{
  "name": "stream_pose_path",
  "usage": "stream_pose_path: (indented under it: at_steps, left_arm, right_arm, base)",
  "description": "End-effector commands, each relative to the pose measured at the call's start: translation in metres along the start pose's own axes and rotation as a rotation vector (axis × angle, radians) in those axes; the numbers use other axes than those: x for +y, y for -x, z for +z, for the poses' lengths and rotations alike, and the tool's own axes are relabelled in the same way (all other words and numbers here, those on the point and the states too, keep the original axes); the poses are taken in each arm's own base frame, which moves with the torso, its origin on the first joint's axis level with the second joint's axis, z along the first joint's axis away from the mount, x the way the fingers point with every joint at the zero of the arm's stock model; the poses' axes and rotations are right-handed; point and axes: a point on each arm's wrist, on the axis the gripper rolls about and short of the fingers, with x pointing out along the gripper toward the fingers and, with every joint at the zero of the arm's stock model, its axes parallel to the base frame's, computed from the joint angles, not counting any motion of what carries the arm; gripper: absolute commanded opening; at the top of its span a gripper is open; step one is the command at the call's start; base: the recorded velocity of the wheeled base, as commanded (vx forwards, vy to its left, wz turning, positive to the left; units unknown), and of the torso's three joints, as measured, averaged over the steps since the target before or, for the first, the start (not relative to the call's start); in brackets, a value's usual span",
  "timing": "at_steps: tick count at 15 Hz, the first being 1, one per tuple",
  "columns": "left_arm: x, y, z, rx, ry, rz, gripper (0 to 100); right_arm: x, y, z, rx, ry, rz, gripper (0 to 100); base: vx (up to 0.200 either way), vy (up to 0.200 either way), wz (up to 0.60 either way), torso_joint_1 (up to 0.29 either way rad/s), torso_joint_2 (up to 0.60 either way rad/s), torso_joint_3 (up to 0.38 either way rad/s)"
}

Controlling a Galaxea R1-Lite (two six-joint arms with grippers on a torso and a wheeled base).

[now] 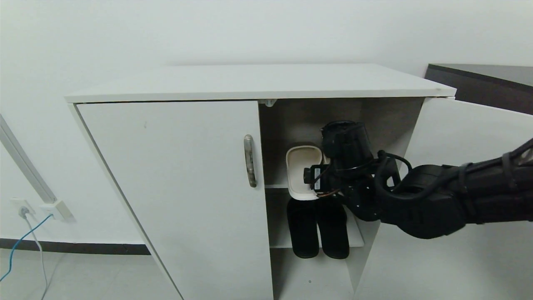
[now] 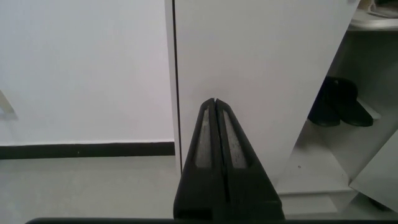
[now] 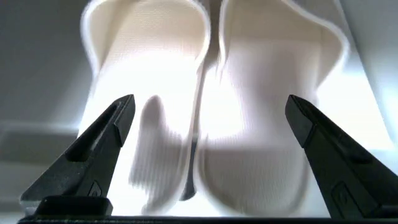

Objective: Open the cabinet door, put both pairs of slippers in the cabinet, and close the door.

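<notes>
Sitting in the cabinet [image 1: 175,187]: white slippers [image 1: 300,166] above black slippers [image 1: 318,231]; right jaws spread, left jaws clenched.

Plain white painted wall [image 1: 83,41], no marks noted. A dark skirting strip [image 1: 83,248] runs along its foot, above a pale grey smooth floor [image 1: 83,277]. A white plastic cable duct [image 1: 25,164] crosses the wall at a slant on the left side. A white wall socket [image 1: 21,206] sits low beside it, with a plug seated. A white junction box [image 1: 58,210] is just beside the socket. A thin blue cable [image 1: 18,242] and a grey-white cable [image 1: 38,246] hang from them toward the floor. A dark brown flat-topped desk [image 1: 479,85] stands at the far right.
</notes>
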Motion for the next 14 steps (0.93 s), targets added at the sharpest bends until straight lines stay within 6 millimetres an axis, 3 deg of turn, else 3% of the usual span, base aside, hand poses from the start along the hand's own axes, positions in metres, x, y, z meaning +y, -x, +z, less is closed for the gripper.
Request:
stream_pose_path:
  at_steps: [1,6,12,13,14]
  left_arm:
    - [0.0,0.0,0.0,0.0,0.0,0.001,0]
    - [0.0,0.0,0.0,0.0,-0.001,-0.002,0]
    - [0.0,0.0,0.0,0.0,-0.001,-0.002,0]
    - [0.0,0.0,0.0,0.0,-0.001,-0.002,0]
    - [0.0,0.0,0.0,0.0,-0.001,-0.002,0]
  right_arm:
    - [-0.011,0.034,0.004,-0.013,-0.009,0.044,100]
    - [-0.02,0.072,-0.019,0.013,-0.031,0.18,100]
    - [-0.02,0.082,-0.03,-0.021,-0.025,0.236,100]
    - [-0.02,0.083,-0.03,-0.021,-0.024,0.237,0]
    - [-0.02,0.083,-0.03,-0.019,-0.023,0.238,0]
  base:
    - [0.0,0.0,0.0,0.0,0.0,0.0]
    - [0.0,0.0,0.0,0.0,0.0,0.0]
    - [0.0,0.0,0.0,0.0,0.0,0.0]
    - [0.0,0.0,0.0,0.0,0.0,0.0]
    - [0.0,0.0,0.0,0.0,0.0,0.0]
